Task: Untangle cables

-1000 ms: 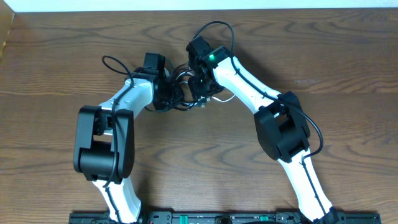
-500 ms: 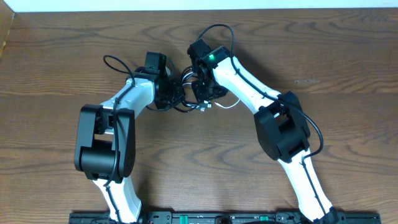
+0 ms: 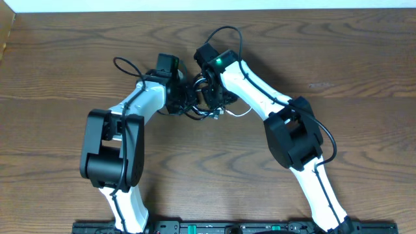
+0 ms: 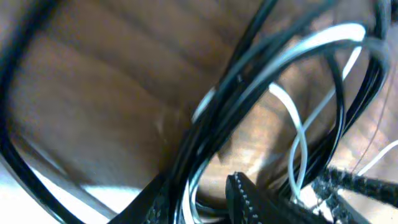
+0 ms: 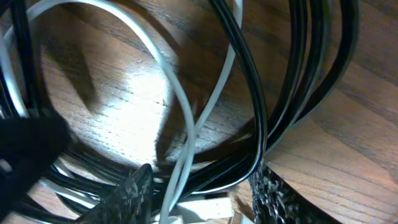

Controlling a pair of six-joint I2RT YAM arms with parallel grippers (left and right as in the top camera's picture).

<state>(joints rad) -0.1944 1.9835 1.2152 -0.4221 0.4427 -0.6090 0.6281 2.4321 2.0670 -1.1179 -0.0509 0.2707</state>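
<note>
On brown wooden table (image 3: 65, 130), white robot arms (image 3: 253, 81) hide much of thin black cable (image 5: 254, 118) and thinner white cable (image 5: 180, 106). Left gripper (image 4: 196, 193), right gripper (image 5: 199, 180): jaws part-open, strands loose between; left view blurred.

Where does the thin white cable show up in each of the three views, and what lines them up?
Overhead: thin white cable, a short strand just right of the tangle between the arms.
Left wrist: white cable arcs across the upper right, then loops down.
Right wrist: white cable sweeps from upper left down the centre.
Shared landmark: thin black cable looped with it.
</note>
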